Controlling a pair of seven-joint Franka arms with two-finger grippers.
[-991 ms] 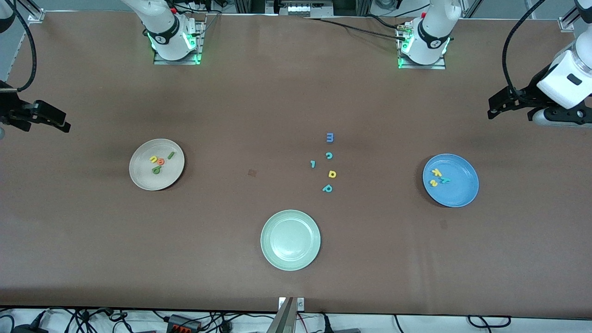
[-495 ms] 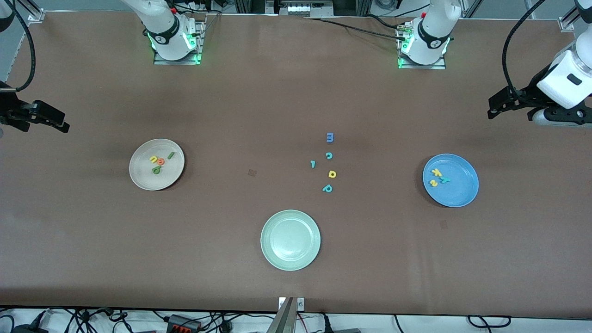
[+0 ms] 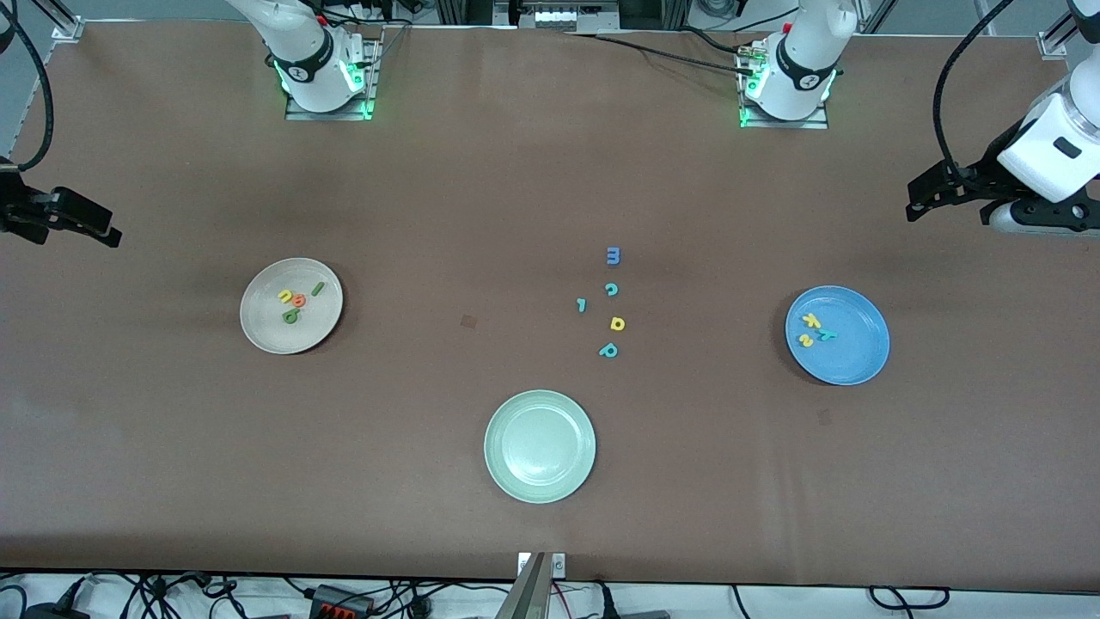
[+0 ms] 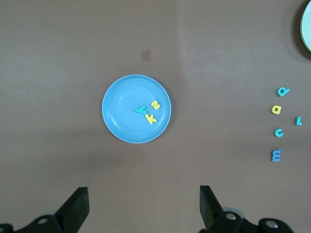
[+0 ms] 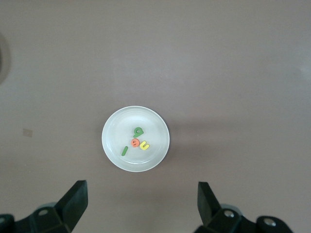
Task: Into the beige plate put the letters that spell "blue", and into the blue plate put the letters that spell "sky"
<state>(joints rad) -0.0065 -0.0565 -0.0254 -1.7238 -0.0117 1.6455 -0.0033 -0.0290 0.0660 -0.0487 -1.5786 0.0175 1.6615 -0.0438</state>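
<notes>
Now, from the right arm's end of the worktop (image 3: 481, 189): the right hand (image 3: 82, 223) hangs empty, fingers apart, above the worktop's edge. The beige plate (image 3: 262, 331) holds the green "b" (image 3: 290, 316), dark green "l" (image 3: 318, 289), yellow "u" (image 3: 285, 296) and orange "e" (image 3: 299, 300). The pale green plate (image 3: 540, 446) lies nearest the front camera. Mid-worktop sit a blue "m" (image 3: 613, 255), teal "c" (image 3: 611, 290), small teal letter (image 3: 582, 304), yellow "a" (image 3: 617, 323) and teal "p" (image 3: 608, 350). The blue plate (image 3: 855, 361) holds the yellow "k" (image 3: 810, 321), teal "y" (image 3: 826, 334) and yellow "s" (image 3: 805, 340). The left hand (image 3: 941, 191) waits over the worktop, fingers spread.
</notes>
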